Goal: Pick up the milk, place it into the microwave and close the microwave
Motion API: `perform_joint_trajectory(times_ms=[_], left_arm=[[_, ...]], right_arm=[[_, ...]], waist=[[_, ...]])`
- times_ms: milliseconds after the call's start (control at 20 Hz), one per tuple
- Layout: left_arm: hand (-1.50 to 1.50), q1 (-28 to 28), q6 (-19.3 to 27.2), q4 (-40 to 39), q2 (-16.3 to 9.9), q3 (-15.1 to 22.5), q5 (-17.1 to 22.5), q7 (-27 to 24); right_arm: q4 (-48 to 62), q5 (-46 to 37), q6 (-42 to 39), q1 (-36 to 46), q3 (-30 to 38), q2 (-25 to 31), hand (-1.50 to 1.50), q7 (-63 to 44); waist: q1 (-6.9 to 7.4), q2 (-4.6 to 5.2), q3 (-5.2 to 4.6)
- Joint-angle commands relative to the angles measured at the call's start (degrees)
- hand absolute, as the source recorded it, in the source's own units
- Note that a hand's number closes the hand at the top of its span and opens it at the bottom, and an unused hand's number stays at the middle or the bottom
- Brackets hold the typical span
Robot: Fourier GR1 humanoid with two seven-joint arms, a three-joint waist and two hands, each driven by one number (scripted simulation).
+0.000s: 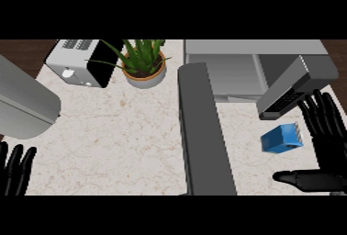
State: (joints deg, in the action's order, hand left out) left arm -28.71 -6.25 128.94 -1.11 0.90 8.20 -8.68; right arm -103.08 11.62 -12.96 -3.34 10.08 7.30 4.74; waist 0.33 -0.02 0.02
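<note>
The milk (pixel 282 139) is a small blue carton standing on the marble counter (pixel 115 133), just in front of the microwave (pixel 237 69). The microwave sits at the back right with its cavity exposed. Its door (pixel 203 137) is swung fully open and reaches toward me as a long dark grey slab. My right hand (pixel 330 153) is open just right of the carton, fingers straight and pointing away, thumb stretched out below it; I see no contact. At the lower left edge my left hand (pixel 16 170) rests open, fingers up.
The microwave's control panel (pixel 291 89) with a dark keypad juts out just behind the milk. A toaster (pixel 80 62) and a potted plant (pixel 143 64) stand at the back left. A large grey rounded body (pixel 24 103) covers the left edge.
</note>
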Motion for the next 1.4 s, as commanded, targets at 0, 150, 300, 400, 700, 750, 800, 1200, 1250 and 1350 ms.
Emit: perform_joint_trajectory(times_ms=[0,150,300,400,700,750,800,1200,1250,1350], left_arm=[[-1.5,-6.1,-1.4,-0.1,1.1,3.2,-1.2,-5.5],[-1.5,-3.0,-1.4,1.0,0.5,-0.4,0.3,-1.8],[-1.5,-6.1,-3.5,1.3,1.1,0.3,0.5,-4.1],[-1.5,-4.9,-2.6,3.0,0.3,-1.1,1.5,-1.3],[-1.5,-1.5,-1.7,-0.3,1.1,-0.6,-0.1,-1.7],[-1.5,-3.2,-0.9,-0.4,1.1,0.5,-1.0,-4.5],[-1.5,-10.9,-6.5,2.1,0.7,-1.0,2.0,-7.8],[-1.5,-11.2,-2.7,4.5,1.1,3.7,-0.3,-5.5],[-1.5,-8.2,-4.2,4.6,0.8,-1.0,1.8,-3.2],[-1.5,-6.2,-6.1,2.4,-0.6,-3.5,5.8,-3.1]], right_arm=[[4.4,0.3,-2.1,-2.4,2.9,1.0,-1.5,4.3],[10.1,-3.3,-1.7,-1.5,3.1,1.1,-1.5,9.2],[15.3,-1.7,-3.9,1.1,5.4,3.4,-1.5,10.3],[19.0,-2.4,-5.5,-0.3,6.1,3.6,-1.5,15.1],[27.6,-4.4,-9.8,-0.9,7.4,5.8,-1.5,24.3],[29.9,-3.9,-9.8,2.9,8.1,7.5,-1.5,21.9],[23.1,-4.8,-8.4,-2.6,6.3,4.6,-1.5,22.4],[42.5,-10.1,-8.0,8.7,6.1,7.0,-1.5,32.7],[40.2,-11.5,-5.0,7.3,4.3,3.9,-1.5,32.2],[50.5,-10.9,-5.9,14.3,7.8,7.9,-1.5,35.8]], waist=[[0.06,-0.07,-0.01],[-0.03,-0.01,-0.01],[0.18,-0.02,-0.01],[0.1,-0.01,0.0],[-0.14,0.03,0.01],[0.06,0.02,0.0],[0.11,-0.11,-0.03],[0.41,-0.03,0.0],[0.18,-0.03,-0.01],[0.5,0.09,0.01]])
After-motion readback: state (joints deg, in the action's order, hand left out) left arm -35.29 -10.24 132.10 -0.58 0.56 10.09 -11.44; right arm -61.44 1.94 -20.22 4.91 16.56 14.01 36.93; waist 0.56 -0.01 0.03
